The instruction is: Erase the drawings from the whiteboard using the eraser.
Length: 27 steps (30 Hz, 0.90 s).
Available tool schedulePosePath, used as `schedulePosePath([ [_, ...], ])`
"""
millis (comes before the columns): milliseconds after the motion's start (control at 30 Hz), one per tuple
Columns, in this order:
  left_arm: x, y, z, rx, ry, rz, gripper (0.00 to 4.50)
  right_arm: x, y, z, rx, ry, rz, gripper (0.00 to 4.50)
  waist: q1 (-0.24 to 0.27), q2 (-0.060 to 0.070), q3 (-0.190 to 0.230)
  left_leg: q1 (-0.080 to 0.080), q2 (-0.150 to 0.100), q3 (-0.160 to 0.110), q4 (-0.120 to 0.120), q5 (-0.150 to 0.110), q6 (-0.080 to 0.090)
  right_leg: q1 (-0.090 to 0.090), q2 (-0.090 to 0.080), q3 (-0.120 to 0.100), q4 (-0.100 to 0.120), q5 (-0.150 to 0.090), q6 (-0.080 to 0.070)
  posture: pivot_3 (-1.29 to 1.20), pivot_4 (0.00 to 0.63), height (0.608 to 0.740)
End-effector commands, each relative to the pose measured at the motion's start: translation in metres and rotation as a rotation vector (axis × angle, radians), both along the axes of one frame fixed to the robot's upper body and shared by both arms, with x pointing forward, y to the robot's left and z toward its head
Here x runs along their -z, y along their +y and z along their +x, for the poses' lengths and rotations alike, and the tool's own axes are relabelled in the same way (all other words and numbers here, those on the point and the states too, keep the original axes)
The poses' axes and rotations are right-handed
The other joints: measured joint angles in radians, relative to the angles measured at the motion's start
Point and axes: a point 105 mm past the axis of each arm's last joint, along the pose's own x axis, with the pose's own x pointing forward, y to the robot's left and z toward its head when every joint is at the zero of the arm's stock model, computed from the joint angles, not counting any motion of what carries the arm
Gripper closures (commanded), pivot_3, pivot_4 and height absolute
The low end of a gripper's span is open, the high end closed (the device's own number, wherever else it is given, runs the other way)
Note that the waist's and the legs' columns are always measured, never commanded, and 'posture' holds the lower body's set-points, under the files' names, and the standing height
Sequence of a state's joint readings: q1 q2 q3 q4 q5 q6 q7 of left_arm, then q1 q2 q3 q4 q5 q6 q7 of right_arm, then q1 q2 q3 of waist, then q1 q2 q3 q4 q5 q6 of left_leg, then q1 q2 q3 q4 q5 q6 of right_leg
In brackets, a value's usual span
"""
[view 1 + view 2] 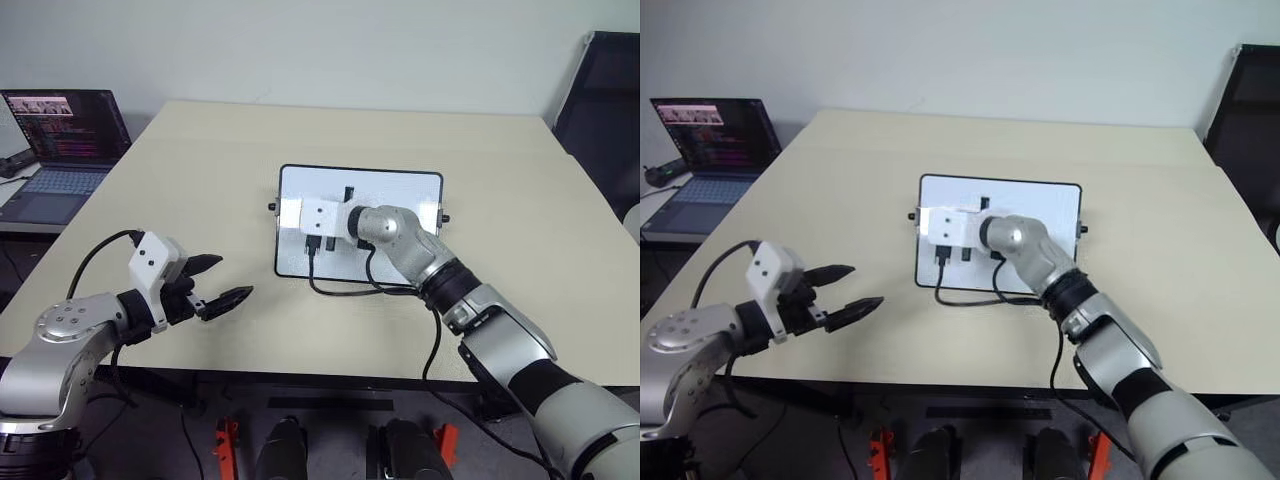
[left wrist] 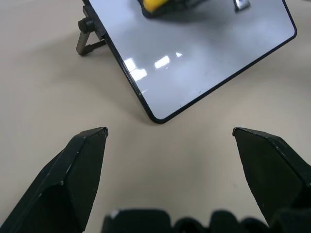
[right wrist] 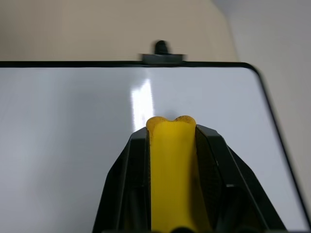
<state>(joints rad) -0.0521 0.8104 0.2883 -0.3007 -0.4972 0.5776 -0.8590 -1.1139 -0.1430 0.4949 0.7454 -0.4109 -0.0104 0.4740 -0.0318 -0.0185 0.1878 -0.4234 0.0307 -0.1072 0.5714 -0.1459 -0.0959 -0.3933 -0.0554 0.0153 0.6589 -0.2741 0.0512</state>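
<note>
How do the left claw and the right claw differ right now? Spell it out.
The left claw stands open and empty; the right claw is shut on the yellow eraser. The left claw hangs over bare table, short of the whiteboard; the right claw is over the whiteboard's surface. Both have two black fingers.

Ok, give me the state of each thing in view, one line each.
whiteboard: propped at a tilt on the table, no red marks visible on the bare areas.
eraser: clamped in the right gripper, over the board.
right gripper: jaws shut on the eraser.
left gripper: jaws open, empty, off the board.
laptop: lid open, screen lit.
</note>
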Motion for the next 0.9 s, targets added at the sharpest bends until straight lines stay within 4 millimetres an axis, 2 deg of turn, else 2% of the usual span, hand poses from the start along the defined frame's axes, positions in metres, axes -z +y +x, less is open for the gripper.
schedulePosePath([
  [33,-0.011,-0.002,0.001,0.017,-0.043,0.011,0.00,0.015,-0.023,0.011,0.080,0.045,-0.048,3.54,0.000,0.000,0.000,-0.002,0.000,0.000,0.000,0.000,0.000,-0.001,0.000,0.000,-0.001,0.000,0.000,0.00,0.150,0.740],
  [200,-0.011,-0.003,0.001,0.019,-0.043,0.010,0.00,0.049,-0.032,-0.004,0.015,0.179,-0.189,3.54,0.001,-0.002,-0.001,-0.003,-0.001,0.001,0.000,0.001,0.001,-0.003,0.000,0.000,0.000,0.000,0.000,0.00,0.150,0.740],
  [367,-0.012,-0.005,0.003,0.025,-0.045,0.006,0.00,0.059,-0.037,-0.019,-0.046,0.220,-0.245,3.54,0.001,-0.003,-0.002,-0.002,0.000,0.000,0.000,0.004,0.006,-0.002,0.001,-0.001,0.004,0.000,0.000,0.00,0.150,0.740],
  [500,-0.013,-0.009,0.005,0.040,-0.053,0.004,0.00,0.034,-0.035,-0.017,-0.026,0.109,-0.137,3.54,0.000,-0.002,-0.002,-0.002,0.001,0.001,0.000,0.004,0.006,-0.001,0.001,0.000,0.003,-0.001,0.001,0.00,0.150,0.740],
  [567,-0.015,-0.014,0.007,0.068,-0.074,0.024,0.00,0.006,-0.038,-0.022,-0.012,0.072,0.051,3.54,0.005,-0.002,-0.002,-0.002,0.001,0.001,0.000,0.004,0.006,-0.001,0.001,0.000,0.002,-0.001,0.001,0.00,0.150,0.740],
  [633,-0.020,-0.020,0.008,0.088,-0.097,0.027,0.00,-0.010,-0.045,-0.036,-0.010,0.084,0.204,3.54,0.011,-0.002,-0.001,-0.005,0.000,0.001,0.000,0.004,0.006,-0.003,0.001,-0.001,0.001,-0.001,0.002,0.00,0.150,0.740],
  [700,-0.024,-0.025,0.009,0.106,-0.112,0.030,0.00,-0.019,-0.052,-0.048,0.007,0.123,0.320,3.54,0.011,-0.002,0.001,-0.011,0.000,0.001,0.000,0.006,0.004,-0.002,0.001,-0.001,0.001,-0.001,0.003,0.00,0.150,0.740],
  [800,-0.028,-0.048,0.012,0.196,-0.137,0.034,0.00,-0.039,-0.083,-0.072,0.094,0.186,0.565,3.54,0.007,-0.002,0.001,-0.012,0.000,0.002,0.000,0.006,0.004,-0.003,0.001,0.000,0.002,-0.001,0.006,0.00,0.150,0.740],
  [900,-0.031,-0.069,0.016,0.283,-0.154,0.035,0.00,-0.048,-0.112,-0.084,0.210,0.179,0.664,3.54,0.004,-0.001,0.002,-0.012,0.000,0.001,-0.001,0.005,0.002,-0.004,0.002,-0.001,0.004,-0.004,0.010,0.00,0.150,0.740],
])
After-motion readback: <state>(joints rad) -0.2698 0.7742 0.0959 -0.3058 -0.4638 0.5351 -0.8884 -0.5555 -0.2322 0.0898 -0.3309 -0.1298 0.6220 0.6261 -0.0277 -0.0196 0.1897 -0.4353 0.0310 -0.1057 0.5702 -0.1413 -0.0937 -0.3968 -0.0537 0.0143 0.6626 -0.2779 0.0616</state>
